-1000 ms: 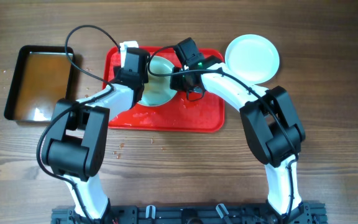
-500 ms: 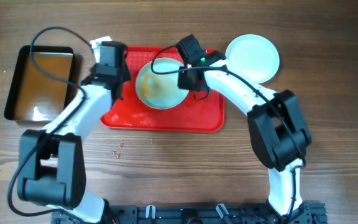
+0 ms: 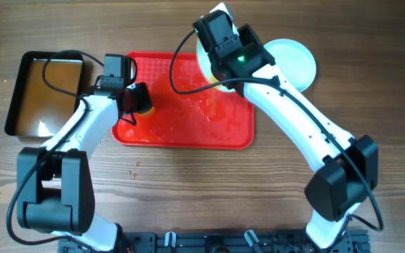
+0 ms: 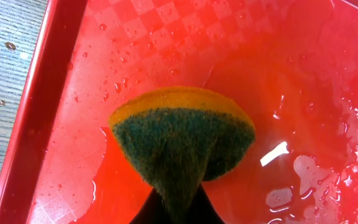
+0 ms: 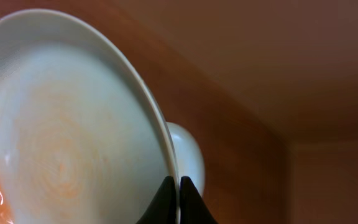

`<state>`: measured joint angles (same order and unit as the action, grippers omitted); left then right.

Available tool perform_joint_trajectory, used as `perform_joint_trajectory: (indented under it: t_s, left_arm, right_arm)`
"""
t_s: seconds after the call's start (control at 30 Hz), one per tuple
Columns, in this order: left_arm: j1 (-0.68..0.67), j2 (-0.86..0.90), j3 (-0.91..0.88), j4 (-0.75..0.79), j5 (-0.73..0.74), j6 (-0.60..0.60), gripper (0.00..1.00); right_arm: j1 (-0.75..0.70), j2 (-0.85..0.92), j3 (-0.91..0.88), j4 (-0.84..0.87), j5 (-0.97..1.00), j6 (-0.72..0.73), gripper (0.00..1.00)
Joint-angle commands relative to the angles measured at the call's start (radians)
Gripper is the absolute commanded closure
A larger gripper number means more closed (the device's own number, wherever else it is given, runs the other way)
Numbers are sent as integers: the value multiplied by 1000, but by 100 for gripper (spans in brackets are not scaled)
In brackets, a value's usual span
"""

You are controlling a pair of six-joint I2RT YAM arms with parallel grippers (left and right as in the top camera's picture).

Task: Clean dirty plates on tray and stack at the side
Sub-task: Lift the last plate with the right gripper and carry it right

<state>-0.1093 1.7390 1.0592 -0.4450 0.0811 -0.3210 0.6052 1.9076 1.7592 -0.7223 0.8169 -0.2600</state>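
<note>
Wet red tray (image 3: 188, 121) — left gripper (image 4: 174, 211) pinches a sponge (image 4: 182, 143), right gripper (image 5: 179, 200) clamps a smeared plate (image 5: 61, 124).

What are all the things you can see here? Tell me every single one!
tray: one, red, wet, middle of the table.
pan: one, black, holding brownish water, left of the tray.
sponge: one, yellow and green, over the tray's left part.
held plate: one, white with a faint orange smear, lifted over the tray's far right corner.
side plate: white, on the table right of the tray; I cannot tell whether it is one plate or a stack.
specks: a few, tiny, on the wood in front of the tray.
table: one, brown wood.
left gripper: black, shut on the sponge.
right gripper: black, shut on the held plate's rim.
</note>
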Motion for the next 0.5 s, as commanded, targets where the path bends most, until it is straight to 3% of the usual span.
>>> perform_joint_trajectory:
  t_s: [0.0,0.13,0.47]
  left_arm:
    - [0,-4,1,2,35,-10,96]
    - [0,-4,1,2,35,-10,96]
    - [0,-4,1,2,35,-10,96]
  right_arm:
    - [32,-38,27,106,362,-336,96]
    - [85,-38,27,259,400,-501,96]
    - [121,-38,27,272,399,-496,96]
